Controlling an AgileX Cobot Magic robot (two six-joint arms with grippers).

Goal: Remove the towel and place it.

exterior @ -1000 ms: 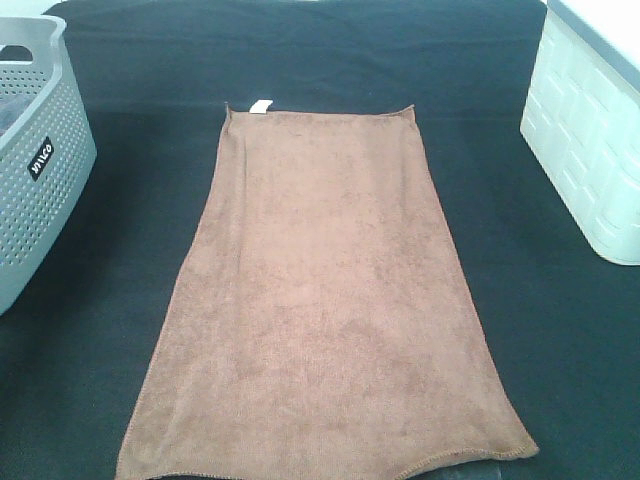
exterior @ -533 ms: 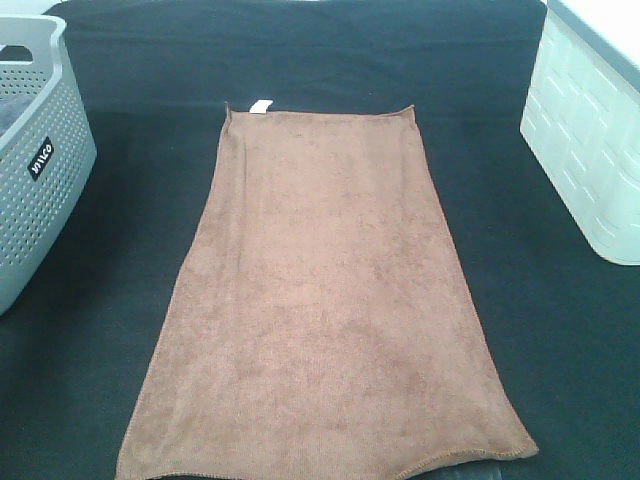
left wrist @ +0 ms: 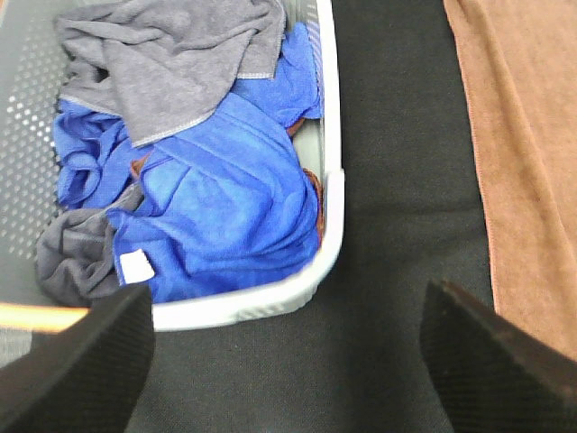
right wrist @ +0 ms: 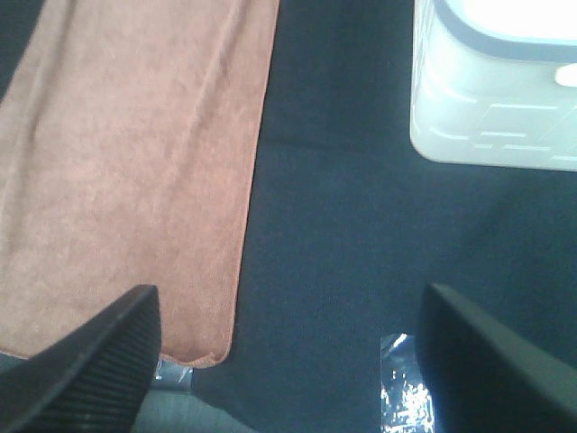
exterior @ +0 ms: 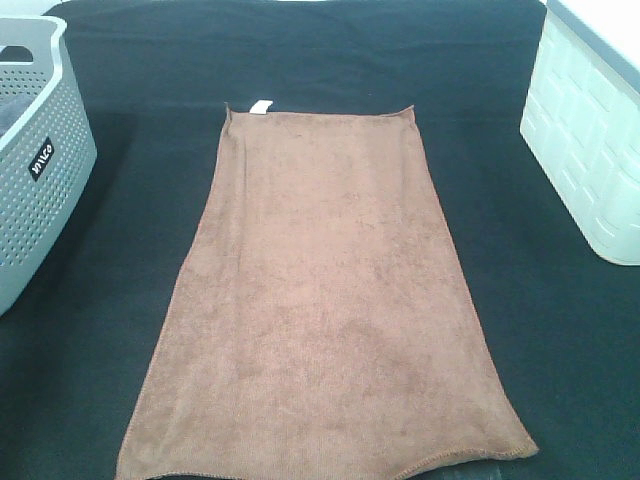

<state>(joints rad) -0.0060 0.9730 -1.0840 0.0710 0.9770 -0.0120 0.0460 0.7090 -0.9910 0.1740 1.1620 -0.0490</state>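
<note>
The brown towel (exterior: 325,300) lies flat and spread out lengthwise on the black table cloth (exterior: 110,290), its small white tag (exterior: 260,107) at the far short edge. Neither arm shows in the exterior high view. In the left wrist view my left gripper (left wrist: 288,361) is open over black cloth, with the towel's long edge (left wrist: 523,162) off to one side. In the right wrist view my right gripper (right wrist: 288,361) is open above the cloth, beside the towel's near corner (right wrist: 135,180). Nothing sits between either pair of fingers.
A grey perforated laundry basket (exterior: 40,170) stands at the left edge; its rim (left wrist: 329,207) shows in the left wrist view, with blue and grey towels (left wrist: 216,180) piled inside. A white plastic bin (exterior: 590,140) stands at the right edge (right wrist: 496,99).
</note>
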